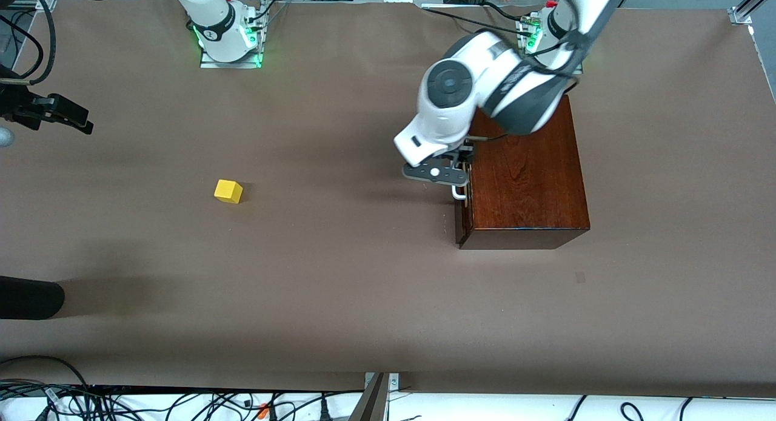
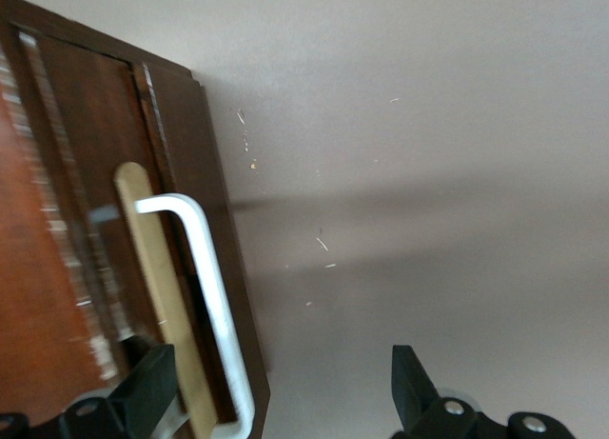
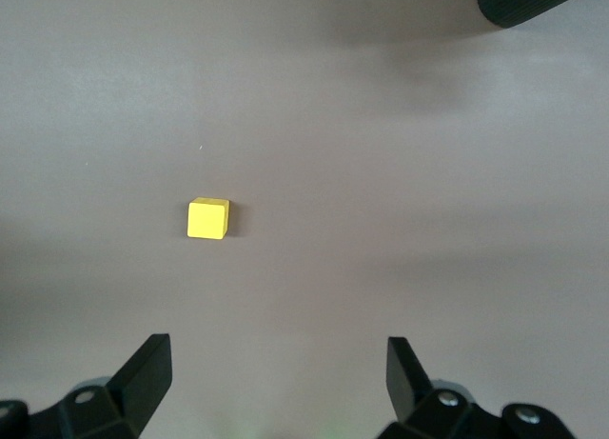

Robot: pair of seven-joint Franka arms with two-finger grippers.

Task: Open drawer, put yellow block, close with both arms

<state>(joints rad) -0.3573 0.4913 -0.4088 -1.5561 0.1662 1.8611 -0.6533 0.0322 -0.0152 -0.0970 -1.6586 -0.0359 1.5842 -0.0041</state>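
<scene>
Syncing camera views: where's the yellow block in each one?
Front view: yellow block on the bare table, toward the right arm's end, well apart from the wooden box.
Left wrist view: not in it; only the drawer handle and box front show.
Right wrist view: yellow block on the table, ahead of the open right gripper.
Shared landmark: the brown table surface.

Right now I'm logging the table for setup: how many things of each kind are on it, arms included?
Yellow block: 1
Wooden box with drawer: 1
White handle: 1
Robot arms, left gripper at the handle, right gripper over the table near the block: 2
Dark cylinder: 1
Total: 6
</scene>
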